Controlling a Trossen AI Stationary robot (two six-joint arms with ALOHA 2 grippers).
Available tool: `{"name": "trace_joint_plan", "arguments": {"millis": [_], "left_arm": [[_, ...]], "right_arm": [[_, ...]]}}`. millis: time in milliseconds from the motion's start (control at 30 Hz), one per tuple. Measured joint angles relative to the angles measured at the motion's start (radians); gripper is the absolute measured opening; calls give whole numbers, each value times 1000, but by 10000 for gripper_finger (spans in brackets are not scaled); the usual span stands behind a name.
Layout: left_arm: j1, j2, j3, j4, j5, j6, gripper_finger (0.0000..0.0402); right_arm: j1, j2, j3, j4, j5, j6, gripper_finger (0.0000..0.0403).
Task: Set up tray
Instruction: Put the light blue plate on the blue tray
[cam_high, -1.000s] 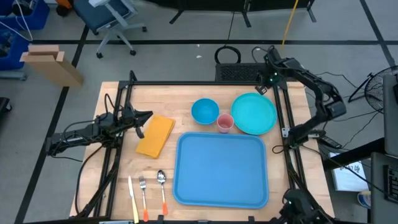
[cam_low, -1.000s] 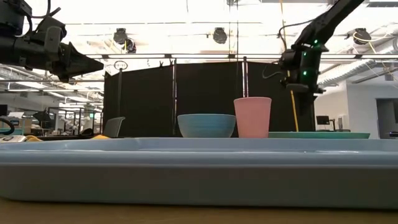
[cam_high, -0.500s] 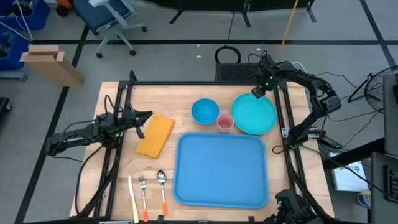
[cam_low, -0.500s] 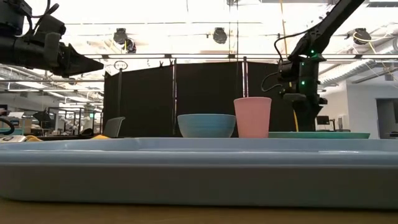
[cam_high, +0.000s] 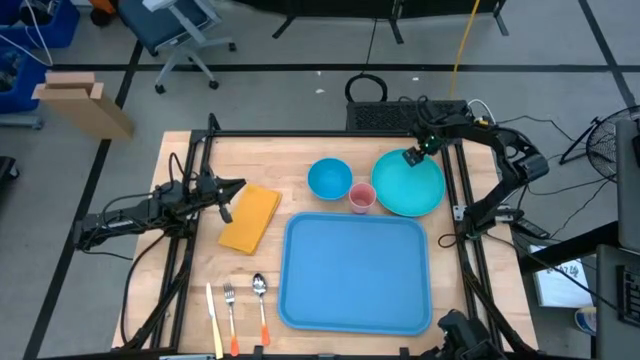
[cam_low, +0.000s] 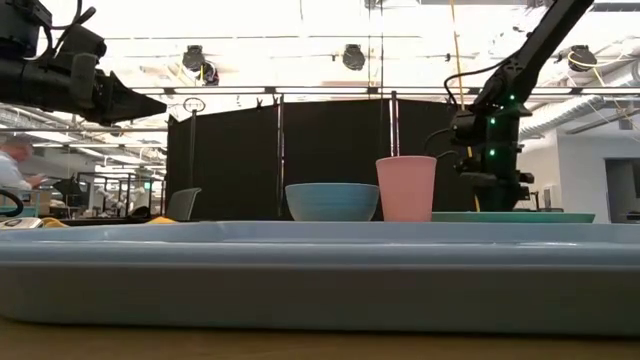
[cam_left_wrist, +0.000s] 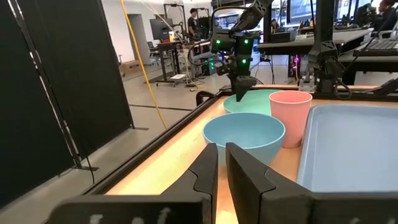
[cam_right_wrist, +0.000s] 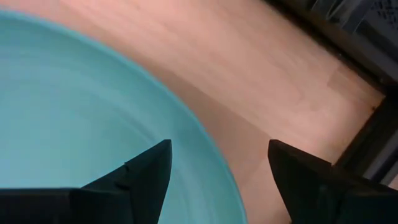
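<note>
The right gripper (cam_right_wrist: 214, 165) hangs over the far rim of the plate (cam_high: 410, 185), fingers spread wide and empty. The tray (cam_high: 355, 272) lies nearer the table's front edge than this gripper, beyond the plate. The left gripper (cam_left_wrist: 221, 163), clenched and empty, waits beside the napkin (cam_high: 249, 217). No readable writing shows.

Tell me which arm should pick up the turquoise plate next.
Right. The right gripper hangs open over the far rim of the plate; the left gripper sits across the table by the yellow napkin.
</note>
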Motion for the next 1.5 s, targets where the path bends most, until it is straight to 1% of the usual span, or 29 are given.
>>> {"name": "trace_joint_plan", "arguments": {"millis": [133,267,367,533,700,800,900,1000,1200,1300,1400,1500], "left_arm": [[0,0,0,0,1,-21,37],[0,0,0,0,1,-21,37],[0,0,0,1,0,-21,37],[0,0,0,1,0,-21,37],[0,0,0,2,0,-21,37],[0,0,0,2,0,-21,37],[0,0,0,2,0,-21,37],[0,0,0,2,0,-21,37],[0,0,0,2,0,-21,37],[0,0,0,3,-1,-21,37],[0,0,0,3,0,-21,37],[0,0,0,3,0,-21,37]], "right_arm": [[6,0,0,9,-5,14,250],[8,0,0,17,-81,3,235],[14,0,0,20,-80,9,221],[13,0,0,46,-78,91,197],[18,0,0,37,-79,111,162],[31,0,-10,37,-68,78,136],[50,0,-23,45,-29,61,109],[69,-2,-44,68,-21,42,82],[81,-6,-66,111,-4,67,15],[81,-6,-68,120,2,89,10],[81,-10,-68,122,31,104,5],[81,-30,-70,133,91,148,3]]}}
